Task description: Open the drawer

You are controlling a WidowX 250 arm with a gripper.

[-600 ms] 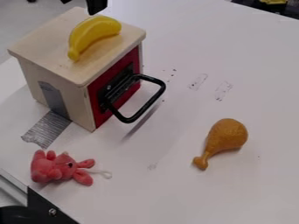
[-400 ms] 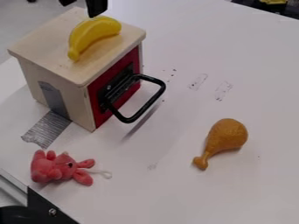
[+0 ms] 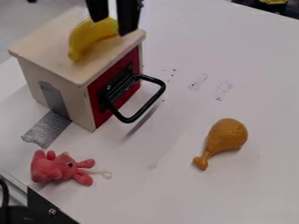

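Hanging over the back edge of the wooden box, the black gripper points down with its two fingers wide apart. It has hold of nothing. A yellow toy banana lies on top of the box, and one finger hides a bit of it. The drawer is in the side of the box that faces right in the camera view. Its front is red, and it is shut. A bent black handle sticks out from it, and the gripper is up above, not touching it. Near the box, a pink stuffed toy lies at the lower left of the white table. A brown toy chicken leg lies over on the right, well apart from the box.
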